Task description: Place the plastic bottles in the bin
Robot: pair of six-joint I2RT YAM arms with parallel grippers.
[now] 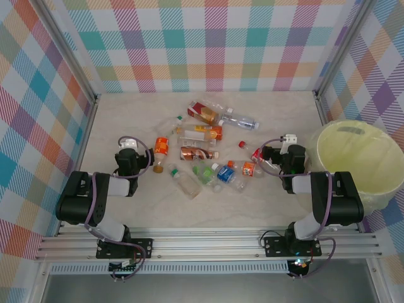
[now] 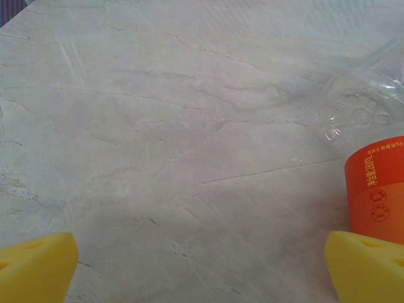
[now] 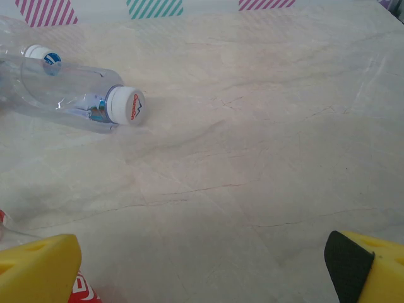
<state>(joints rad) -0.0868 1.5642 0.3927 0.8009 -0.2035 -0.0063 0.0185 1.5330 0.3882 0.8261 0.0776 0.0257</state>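
Observation:
Several plastic bottles [image 1: 201, 153] lie scattered across the middle of the table, with orange, red, brown, blue and green labels. The bin [image 1: 353, 163], a wide pale yellow bucket, stands at the right edge. My left gripper [image 2: 201, 268] is open over bare table, and an orange-labelled bottle [image 2: 377, 189] lies just inside its right finger. My right gripper [image 3: 202, 265] is open too, nothing between its yellow fingers [image 3: 38, 268]. A clear bottle with a white cap [image 3: 125, 105] lies ahead of it to the left, and a red label edge [image 3: 81, 289] shows by its left finger.
Checked walls [image 1: 208, 44] close the table in on three sides. The left arm [image 1: 95, 196] rests at the near left and the right arm [image 1: 322, 196] at the near right, beside the bin. An aluminium rail [image 1: 208, 243] runs along the near edge.

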